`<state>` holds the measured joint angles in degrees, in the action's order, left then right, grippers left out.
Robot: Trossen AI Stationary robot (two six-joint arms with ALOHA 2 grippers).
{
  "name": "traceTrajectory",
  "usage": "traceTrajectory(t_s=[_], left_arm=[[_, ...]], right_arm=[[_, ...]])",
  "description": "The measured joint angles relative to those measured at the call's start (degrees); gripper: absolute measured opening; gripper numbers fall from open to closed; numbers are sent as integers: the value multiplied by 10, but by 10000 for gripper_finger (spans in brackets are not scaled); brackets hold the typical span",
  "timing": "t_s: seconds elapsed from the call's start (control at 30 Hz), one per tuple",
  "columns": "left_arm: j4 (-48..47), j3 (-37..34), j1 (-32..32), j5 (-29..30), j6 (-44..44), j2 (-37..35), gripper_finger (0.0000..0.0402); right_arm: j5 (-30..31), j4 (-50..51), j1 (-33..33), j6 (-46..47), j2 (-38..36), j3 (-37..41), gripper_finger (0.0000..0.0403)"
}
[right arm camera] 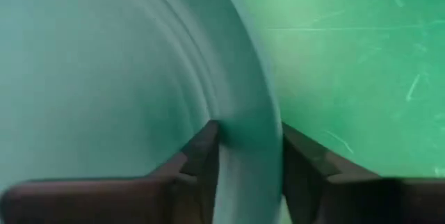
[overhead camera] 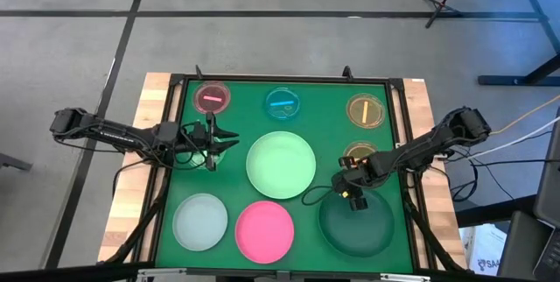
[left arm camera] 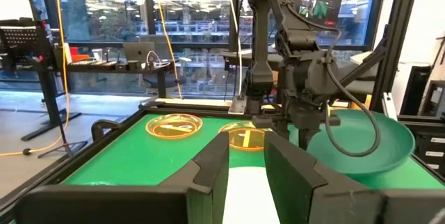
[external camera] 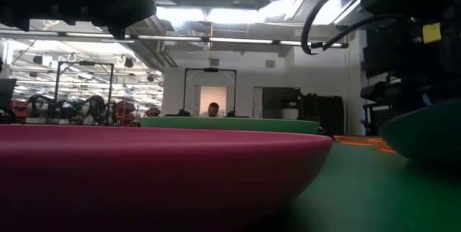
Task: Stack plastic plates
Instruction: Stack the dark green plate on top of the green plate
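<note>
Nine plates lie on the green mat (overhead camera: 175, 190). The large ones are light green (overhead camera: 281, 165), pale grey (overhead camera: 200, 222), pink (overhead camera: 265, 231) and dark green (overhead camera: 363, 225). The small ones along the far side are pink (overhead camera: 211, 98), blue (overhead camera: 282, 103), green and two amber (overhead camera: 365, 110) (overhead camera: 360, 152). My right gripper (overhead camera: 354, 196) is shut on the dark green plate's far rim. My left gripper (overhead camera: 226, 139) is open. It hovers between the small pink plate and the light green plate, pointing toward the table's right. My right gripper holds the dark green plate by its rim (right arm camera: 247, 151) on the plate's far-left side. One finger (right arm camera: 205, 151) is inside the plate and the other (right arm camera: 302, 158) is outside. The fingers come from above, pointing down. The plate (left arm camera: 368, 140) looks slightly tilted; whether it is lifted clear I cannot tell.
A raised black frame (overhead camera: 398, 142) borders the mat, with wooden table edge beyond it. Bare mat shows between the left gripper and the pale grey plate. The nearer amber plate (left arm camera: 243, 138) lies just beyond the right gripper. A person sits far off in the room (external camera: 213, 109).
</note>
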<state>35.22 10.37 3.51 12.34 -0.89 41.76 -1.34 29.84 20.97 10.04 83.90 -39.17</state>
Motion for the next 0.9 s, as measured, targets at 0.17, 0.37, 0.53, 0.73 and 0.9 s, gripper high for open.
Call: traceTrajectory(t_s=[0.17,0.37,0.53,0.73,0.9], left_arm=[[1,0,0,0,-2,0,85],[0,0,0,0,-5,0,85],[0,0,0,0,-5,0,85],[0,0,0,0,-5,0,85],[2,0,0,0,-5,0,85]], right_arm=[[2,-1,0,0,-3,-1,52],[2,0,0,-1,-6,-1,7],[3,-2,0,-2,-20,0,5],[8,8,0,3,-62,2,2],[11,5,-4,4,-99,2,0]])
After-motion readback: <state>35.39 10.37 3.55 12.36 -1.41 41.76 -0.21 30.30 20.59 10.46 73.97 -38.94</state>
